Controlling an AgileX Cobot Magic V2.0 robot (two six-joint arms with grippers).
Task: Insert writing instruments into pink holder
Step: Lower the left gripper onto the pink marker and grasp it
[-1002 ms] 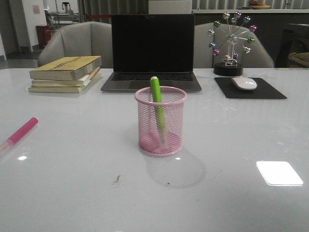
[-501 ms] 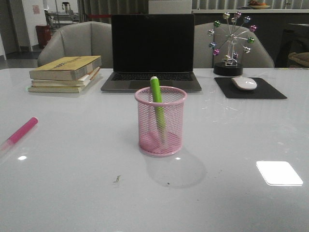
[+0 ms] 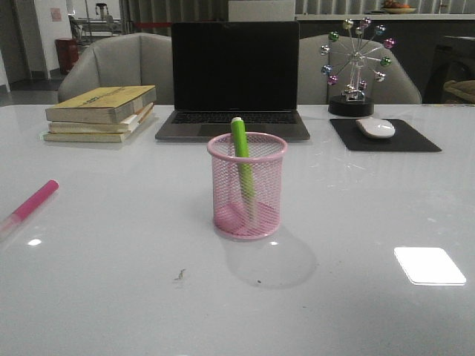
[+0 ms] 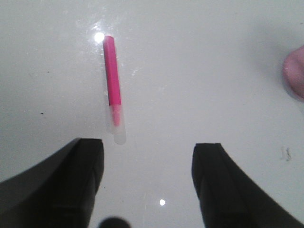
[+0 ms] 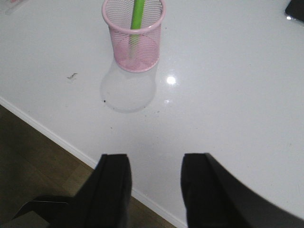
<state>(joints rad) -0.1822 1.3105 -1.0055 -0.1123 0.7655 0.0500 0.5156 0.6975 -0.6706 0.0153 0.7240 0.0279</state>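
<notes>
The pink mesh holder [image 3: 247, 185] stands mid-table with the lime green marker [image 3: 240, 152] upright inside it, its tip above the rim. The magenta marker [image 3: 31, 200] lies flat on the table at the far left. In the left wrist view that magenta marker [image 4: 112, 80] lies ahead of my open left gripper [image 4: 148, 151], its pale cap near the left finger, untouched. My right gripper [image 5: 155, 164] is open and empty over the table's front edge, with the holder [image 5: 134, 35] and the green marker [image 5: 137, 14] farther ahead. Neither gripper shows in the front view.
A laptop [image 3: 234, 81] stands behind the holder, stacked books [image 3: 100, 113] at the back left, a mouse [image 3: 375, 127] on a black pad [image 3: 415, 139] and a ferris-wheel ornament [image 3: 356, 67] at the back right. The floor [image 5: 42, 166] shows below the table's front edge.
</notes>
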